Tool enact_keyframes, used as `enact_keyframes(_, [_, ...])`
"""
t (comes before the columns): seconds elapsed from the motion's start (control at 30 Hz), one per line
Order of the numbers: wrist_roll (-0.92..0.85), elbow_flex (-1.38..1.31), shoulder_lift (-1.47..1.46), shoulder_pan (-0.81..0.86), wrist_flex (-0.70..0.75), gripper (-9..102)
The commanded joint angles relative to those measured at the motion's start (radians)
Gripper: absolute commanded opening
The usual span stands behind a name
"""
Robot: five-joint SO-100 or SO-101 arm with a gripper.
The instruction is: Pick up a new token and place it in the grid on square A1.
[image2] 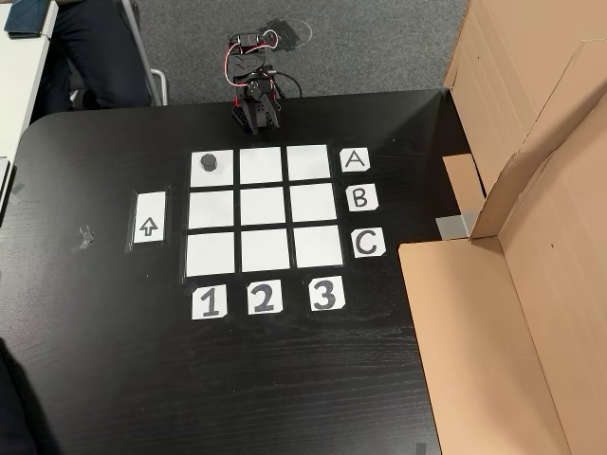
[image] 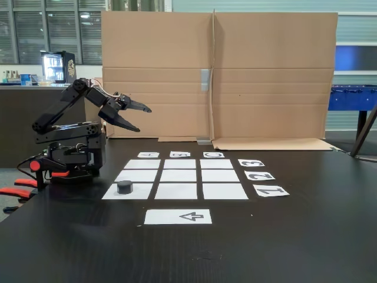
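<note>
The token [image: 124, 187] [image2: 210, 163], a small black puck, rests on square A1 [image: 141, 192] [image2: 225, 179], the corner of the grid [image: 178, 175] [image2: 263, 206] in line with the "A" and "1" labels. In the fixed view that corner is the near-left one. My gripper [image: 144, 119] is raised well above the table, left of the grid. Its two black fingers are spread open with nothing between them. The arm [image2: 254, 95] stands folded at the table edge beyond the A row.
A white strip with a black arrow [image: 178, 217] [image2: 149, 218] lies just outside the grid's column 1. Tall cardboard panels [image: 218, 76] [image2: 531, 237] stand along the side past column 3. A seated person's leg [image2: 95, 47] is near the arm's base.
</note>
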Motion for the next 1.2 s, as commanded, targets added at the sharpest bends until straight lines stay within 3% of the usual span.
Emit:
enact_keyframes(0.0, [0.005, 0.002, 0.005, -0.008, -0.002, 36])
enact_keyframes(1.17, [0.126, 0.009, 0.005, -0.014, -0.029, 36])
